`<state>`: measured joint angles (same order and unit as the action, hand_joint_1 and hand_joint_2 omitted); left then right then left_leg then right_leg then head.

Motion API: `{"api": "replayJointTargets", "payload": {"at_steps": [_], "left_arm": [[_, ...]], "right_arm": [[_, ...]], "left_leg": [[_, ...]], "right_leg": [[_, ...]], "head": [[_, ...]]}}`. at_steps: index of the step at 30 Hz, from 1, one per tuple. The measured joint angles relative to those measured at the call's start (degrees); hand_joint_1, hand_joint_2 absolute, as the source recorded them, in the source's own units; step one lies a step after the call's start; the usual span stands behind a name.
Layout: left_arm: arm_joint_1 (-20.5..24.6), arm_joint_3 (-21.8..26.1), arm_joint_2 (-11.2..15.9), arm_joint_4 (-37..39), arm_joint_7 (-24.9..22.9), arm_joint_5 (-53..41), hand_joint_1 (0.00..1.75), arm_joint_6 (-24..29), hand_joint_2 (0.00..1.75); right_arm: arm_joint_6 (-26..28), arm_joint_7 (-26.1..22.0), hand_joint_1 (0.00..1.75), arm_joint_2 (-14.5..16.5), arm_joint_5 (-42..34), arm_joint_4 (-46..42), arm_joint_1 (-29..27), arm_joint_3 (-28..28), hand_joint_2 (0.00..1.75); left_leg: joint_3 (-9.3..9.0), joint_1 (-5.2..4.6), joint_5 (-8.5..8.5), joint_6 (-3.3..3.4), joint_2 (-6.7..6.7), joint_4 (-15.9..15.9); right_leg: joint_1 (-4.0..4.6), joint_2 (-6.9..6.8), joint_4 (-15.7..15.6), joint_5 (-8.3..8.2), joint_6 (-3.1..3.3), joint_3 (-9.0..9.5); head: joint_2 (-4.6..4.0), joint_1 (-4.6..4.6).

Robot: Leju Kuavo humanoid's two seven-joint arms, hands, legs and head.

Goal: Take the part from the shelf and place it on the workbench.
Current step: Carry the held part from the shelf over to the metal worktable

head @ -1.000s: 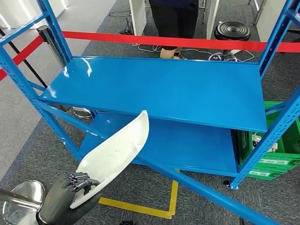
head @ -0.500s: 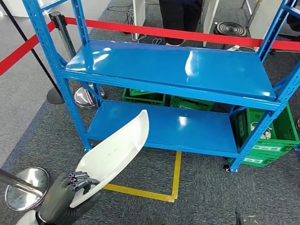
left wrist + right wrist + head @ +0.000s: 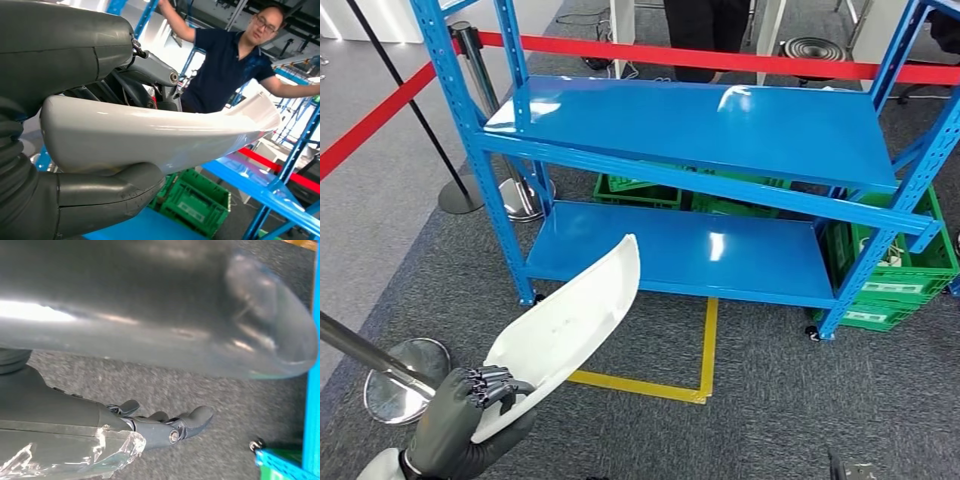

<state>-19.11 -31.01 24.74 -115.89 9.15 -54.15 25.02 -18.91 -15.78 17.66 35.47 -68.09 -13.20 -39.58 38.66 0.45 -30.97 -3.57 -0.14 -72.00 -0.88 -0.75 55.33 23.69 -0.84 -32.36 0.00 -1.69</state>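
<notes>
Left hand [image 3: 460,428] cut off below (part's [image 3: 565,328] near end hidden).

Blue shelf rack [image 3: 697,130] on grey carpet floor [image 3: 773,400].
I saw two blue shelf boards, upper and lower [image 3: 682,252], both bare and glossy. Green crates [image 3: 901,290] sat on the floor behind and right of the rack. Yellow tape [image 3: 697,375] marked the carpet in front. Chrome stanchion bases [image 3: 403,365] stood on the floor at left.

Green crates [image 3: 901,275] sit in front of red barrier tape [image 3: 697,58].
</notes>
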Motion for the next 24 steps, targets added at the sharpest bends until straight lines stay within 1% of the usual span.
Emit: {"api": "replayJointTargets", "payload": {"at_steps": [1,2,3,4,5,6,7,8,9,10,11,12,13,14,15,16,17,18,19,20,21,22,23,24], "left_arm": [[0.0,0.0,0.0,0.0,0.0,0.0,1.69,0.0,1.75],[0.0,0.0,0.0,0.0,0.0,0.0,1.69,0.0,1.75],[0.1,0.0,0.0,0.0,0.0,0.0,1.69,0.0,1.75],[0.1,0.0,0.0,0.0,-0.1,0.0,1.69,0.0,1.75],[0.1,0.0,0.0,0.0,-0.1,0.0,1.69,0.0,1.75],[0.1,0.0,0.0,0.0,-0.1,-0.1,1.69,0.0,1.75],[0.1,-0.1,0.0,0.0,-0.1,-0.1,1.69,0.0,1.75],[0.1,-0.1,0.0,0.0,-0.2,-0.2,1.69,0.0,1.75],[0.1,-0.1,0.0,0.0,-0.2,-0.2,1.69,0.0,1.75],[0.0,-0.1,0.0,0.0,-0.2,-0.2,1.69,0.0,1.75],[0.0,-0.2,0.0,0.0,-0.3,-0.2,1.69,0.0,1.75],[0.0,-0.2,0.0,0.0,-0.3,-0.2,1.69,0.0,1.75],[0.0,-0.2,0.0,0.0,-0.3,-0.3,1.69,0.1,1.75],[0.0,-0.2,0.0,0.0,-0.4,-0.3,1.69,0.1,1.75],[0.0,-0.3,0.0,0.0,-0.5,-0.4,1.69,0.1,1.75],[0.0,-0.3,0.0,0.0,-0.6,-0.4,1.69,0.1,1.75],[0.0,-0.3,0.0,0.0,-0.7,-0.5,1.69,0.2,1.75],[0.0,-0.3,0.0,0.0,-0.8,-0.5,1.69,0.2,1.75],[0.0,-0.4,0.0,0.0,-0.9,-0.5,1.69,0.3,1.75],[0.0,-0.4,0.0,0.0,-1.0,-0.6,1.69,0.3,1.75],[0.0,-0.4,0.1,0.0,-1.1,-0.6,1.69,0.4,1.75],[0.0,-0.4,0.1,0.0,-1.4,-0.5,1.69,0.3,1.75],[0.0,-0.4,0.2,0.0,-1.8,-0.5,1.69,0.2,1.75],[-0.1,-0.4,0.2,0.0,-2.2,-0.5,1.69,0.1,1.75]], "right_arm": [[0.0,0.0,0.00,0.0,0.0,0.0,0.0,0.0,0.00],[0.0,0.0,0.00,0.0,0.1,0.0,0.1,0.0,0.00],[0.0,0.1,0.00,0.1,0.1,0.0,0.1,0.0,0.00],[0.0,0.1,0.00,0.1,0.1,0.0,0.1,0.0,0.00],[0.0,0.1,0.00,0.1,0.2,0.0,0.1,0.0,0.00],[0.0,0.1,0.00,0.1,0.2,-0.1,0.0,-0.1,0.00],[0.0,0.2,0.00,0.1,0.2,0.0,0.0,-0.1,0.00],[0.0,0.1,0.00,0.2,0.3,0.1,-0.2,-0.2,0.00],[0.0,0.1,0.00,0.2,0.5,0.1,-0.3,-0.3,0.00],[0.0,0.1,0.00,0.3,0.6,0.2,-0.4,-0.4,0.00],[-0.1,0.1,0.00,0.3,0.7,0.3,-0.4,-0.4,0.00],[-0.1,0.1,0.00,0.3,0.8,0.3,-0.3,-0.5,0.00],[-0.1,0.1,0.00,0.4,0.8,0.4,-0.3,-0.5,0.00],[-0.2,0.1,0.00,0.4,0.9,0.4,-0.2,-0.5,0.00],[-0.2,0.1,0.00,0.4,1.0,0.5,-0.1,-0.5,0.00],[-0.2,0.1,0.00,0.4,1.1,0.5,0.0,-0.6,0.00],[-0.2,0.1,0.00,0.4,1.3,0.6,0.0,-0.7,0.00],[-0.2,0.1,0.00,0.4,1.6,0.6,0.1,-0.8,0.00],[-0.2,0.0,0.00,0.4,1.8,0.7,0.3,-0.9,0.00],[-0.2,-0.1,0.00,0.4,2.0,0.8,0.4,-0.9,0.00],[-0.3,-0.3,0.00,0.5,2.2,0.9,0.5,-1.0,0.00],[-0.4,-0.4,0.00,0.5,2.5,1.1,0.4,-1.1,0.00],[-0.6,-0.5,0.00,0.6,2.8,1.3,0.4,-1.2,0.00],[-0.8,-0.6,0.00,0.6,3.1,1.4,0.3,-1.4,0.00]], "left_leg": [[-2.07,0.78,1.77,-0.95,0.02,1.6],[-5.07,1.62,3.25,-1.99,0.03,5.0],[-8.47,2.33,3.75,-2.94,-0.06,9.5],[-11.23,2.68,3.33,-3.19,-0.19,13.6],[-12.81,2.77,2.57,-2.96,-0.24,16.4],[-13.21,2.55,1.97,-2.25,-0.29,17.7],[-12.63,2.25,1.95,-1.17,-0.23,17.7],[-11.89,2.11,2.42,-0.31,-0.08,17.4],[-11.24,1.95,2.97,0.54,0.00,17.3],[-10.59,1.78,3.60,1.33,0.09,17.2],[-9.91,1.52,4.25,1.96,0.17,17.2],[-9.13,1.15,4.94,2.44,0.19,17.2],[-8.26,0.73,5.66,2.80,0.22,17.1],[-7.33,0.27,6.38,3.09,0.23,17.1],[-6.41,-0.18,7.08,3.35,0.23,17.0],[-5.54,-0.61,7.76,3.56,0.20,17.0],[-4.76,-0.99,8.43,3.70,0.15,17.0],[-4.10,-1.34,9.07,3.75,0.10,16.9],[-3.59,-1.56,9.70,3.73,0.11,16.9],[-3.27,-1.64,10.31,3.62,0.17,16.9],[-3.06,-1.61,10.88,3.42,0.25,16.9],[-2.91,-1.51,11.42,3.17,0.33,17.0],[-2.74,-1.42,11.61,2.85,0.35,17.0],[-2.30,-1.37,10.80,2.47,0.30,16.5]], "right_leg": [[-0.71,-0.04,0.3,-0.62,-0.71,-1.01],[-1.31,-0.06,0.7,-1.14,-1.43,-1.92],[-1.79,-0.05,1.2,-1.56,-2.13,-2.80],[-2.08,0.01,1.6,-2.08,-2.89,-3.56],[-2.23,0.08,1.7,-2.71,-3.56,-4.10],[-2.38,0.15,1.5,-3.51,-4.16,-4.47],[-2.54,0.21,1.0,-4.41,-4.72,-4.62],[-2.73,0.21,0.7,-4.62,-5.03,-4.77],[-2.80,0.22,1.3,-3.62,-5.12,-5.16],[-2.70,0.24,3.3,-1.34,-5.05,-5.86],[-2.41,0.28,6.6,1.87,-4.77,-6.83],[-1.97,0.34,10.9,5.17,-4.39,-7.85],[-1.47,0.38,15.0,7.54,-3.98,-8.55],[-0.97,0.41,17.8,8.54,-3.49,-8.59],[-0.44,0.44,18.9,8.24,-2.87,-7.75],[0.13,0.48,17.9,6.93,-2.11,-5.86],[0.74,0.51,15.0,5.52,-1.24,-2.96],[1.32,0.50,10.7,5.19,-0.26,0.45],[1.72,0.48,6.2,5.48,0.37,3.67],[2.03,0.51,2.8,6.13,0.71,5.74],[2.21,0.53,0.7,6.76,0.88,6.65],[2.23,0.59,0.0,6.49,0.85,6.57],[2.19,0.64,0.0,5.95,0.98,5.98],[2.06,0.67,-0.1,5.37,1.27,5.46]], "head": [[0.00,0.00],[0.00,-0.04],[0.00,-0.22],[0.00,-0.37],[0.00,-0.53],[0.00,-0.62],[0.00,-0.59],[0.00,-0.53],[0.00,-0.44],[0.00,-0.34],[0.00,-0.21],[0.00,-0.11],[0.00,-0.04],[0.00,-0.02],[0.00,-0.02],[0.00,-0.02],[0.00,-0.03],[0.00,-0.06],[0.00,-0.09],[0.00,-0.10],[0.00,-0.04],[0.00,0.07],[0.00,0.22],[0.00,0.32]]}}
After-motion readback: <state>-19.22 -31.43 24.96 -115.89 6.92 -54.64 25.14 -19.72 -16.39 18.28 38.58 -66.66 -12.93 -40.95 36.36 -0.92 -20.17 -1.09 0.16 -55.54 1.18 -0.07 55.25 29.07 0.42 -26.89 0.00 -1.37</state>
